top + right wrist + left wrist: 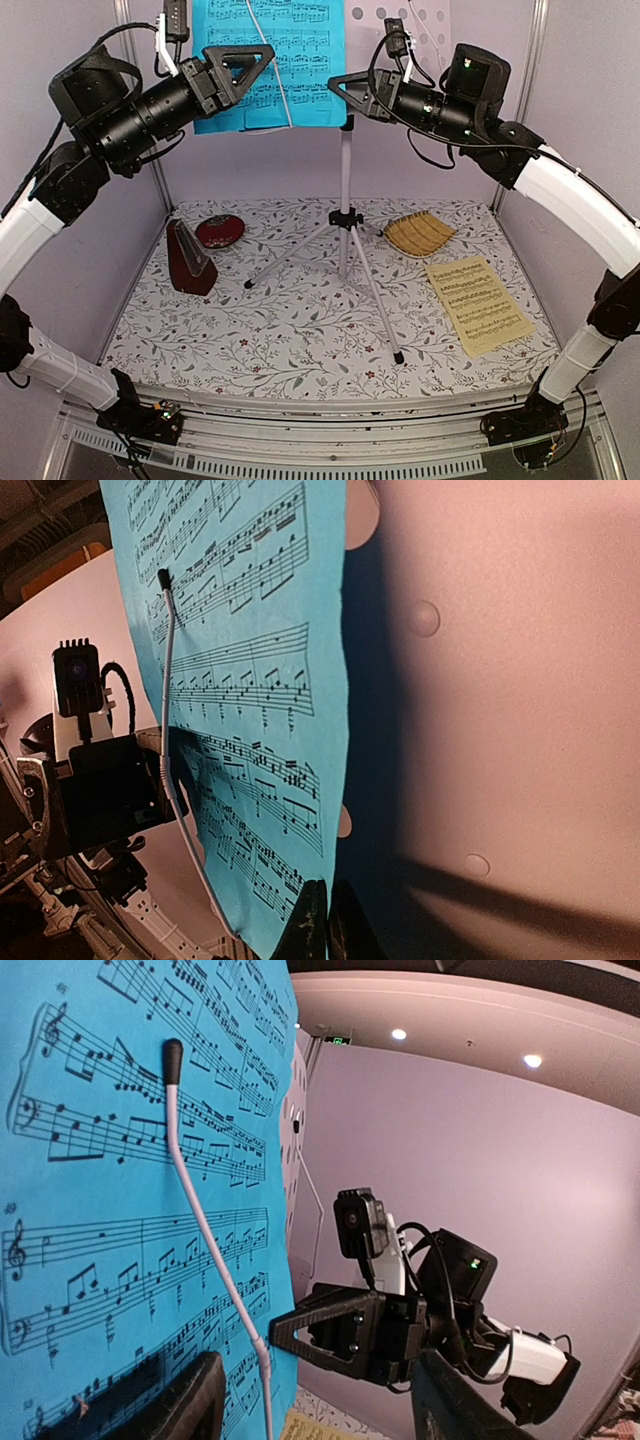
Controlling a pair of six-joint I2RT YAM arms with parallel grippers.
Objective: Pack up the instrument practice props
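Floral tabletop (pixel 300 340) inside lilac walls (pixel 250 165). The metronome (pixel 188 260) stands left and the yellow sheet (pixel 478 305) lies right. The music stand (pixel 346 215) is at centre, legs splayed, bearing the blue sheet (pixel 270 50). The right gripper (pixel 336 88) pinches its edge; the left gripper (pixel 262 62) gapes alongside.

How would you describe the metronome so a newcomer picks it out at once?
Start at the silver tripod stand in the middle of the floral-patterned table, then look left toward the left-hand wall. The metronome stands there, just in front of a shallow red dish. It is the only upright dark red-brown pyramid; the dish beside it is round and low.
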